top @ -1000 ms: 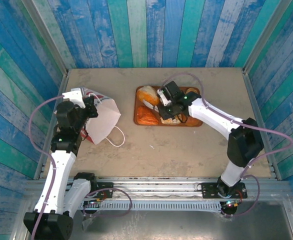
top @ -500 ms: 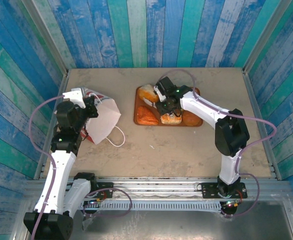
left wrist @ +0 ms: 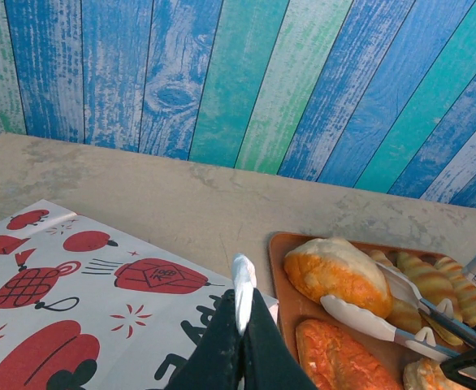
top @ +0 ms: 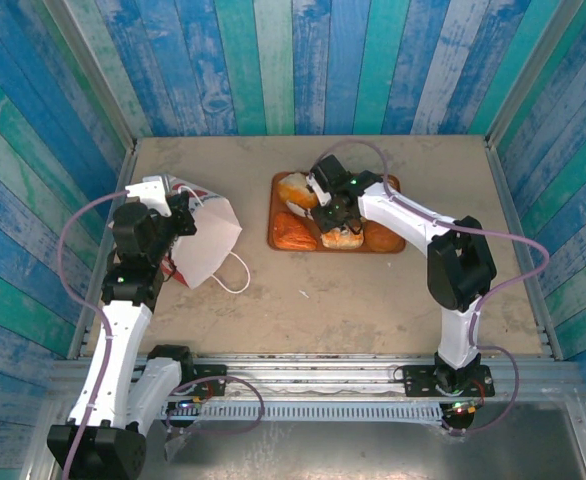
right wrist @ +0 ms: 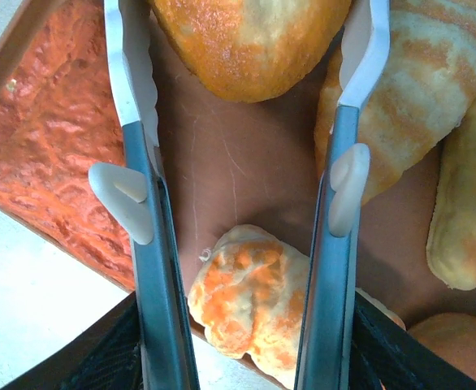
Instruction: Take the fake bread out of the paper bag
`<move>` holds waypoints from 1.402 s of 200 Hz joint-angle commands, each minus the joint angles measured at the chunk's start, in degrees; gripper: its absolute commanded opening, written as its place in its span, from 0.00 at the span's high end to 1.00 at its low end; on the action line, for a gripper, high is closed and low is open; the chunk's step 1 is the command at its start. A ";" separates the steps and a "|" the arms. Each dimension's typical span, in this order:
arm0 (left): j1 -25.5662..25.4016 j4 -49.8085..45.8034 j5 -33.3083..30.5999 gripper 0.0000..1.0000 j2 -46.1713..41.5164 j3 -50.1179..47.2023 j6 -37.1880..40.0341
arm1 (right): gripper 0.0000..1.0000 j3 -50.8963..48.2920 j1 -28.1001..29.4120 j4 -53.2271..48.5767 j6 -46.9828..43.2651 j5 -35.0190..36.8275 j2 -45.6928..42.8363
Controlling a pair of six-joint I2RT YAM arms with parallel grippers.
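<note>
The paper bag (top: 208, 240), white with red lanterns (left wrist: 59, 325), lies at the left of the table. My left gripper (top: 180, 222) is shut on a white edge at its mouth (left wrist: 244, 292). Several pieces of fake bread lie on the brown tray (top: 388, 182). A round bun (top: 295, 188) sits in its far left corner. My right gripper (top: 310, 197) is open, with its white tips close on either side of that bun (right wrist: 246, 32). A reddish loaf (right wrist: 51, 138), a ridged croissant (right wrist: 417, 106) and a small roll (right wrist: 254, 301) lie around it.
The tray's rim (left wrist: 283, 268) lies just right of the bag's corner. Blue and green plank walls (top: 273, 70) close in the table on three sides. The bag's white cord handle (top: 235, 275) trails toward the near edge. Bare tabletop (top: 353, 300) lies in front of the tray.
My right gripper shifted slightly over the tray, sank a little toward the bun in its far left corner and spread its jaws a little. The left arm and the bag stayed still.
</note>
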 commanded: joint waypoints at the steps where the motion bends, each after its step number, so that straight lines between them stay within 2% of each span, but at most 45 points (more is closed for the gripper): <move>1: 0.02 0.77 0.50 1.00 -0.53 1.14 0.45 | 0.41 1.48 -0.33 -0.29 -1.48 1.92 -0.94; 44: 0.04 1.14 1.81 1.00 0.43 1.34 -0.05 | 0.38 1.29 -0.34 -0.40 -3.04 2.09 -1.80; 88: 0.10 1.05 1.87 1.00 0.36 1.55 -0.02 | 0.46 2.55 -0.36 -0.51 -3.90 0.02 -0.05; 155: 0.03 1.14 1.63 1.00 0.19 1.10 0.13 | 0.44 5.85 -0.50 -1.77 -4.30 0.00 2.57; 280: 0.05 1.00 1.47 1.00 -0.31 0.95 0.23 | 0.47 5.59 -0.48 -3.48 -6.71 2.28 0.88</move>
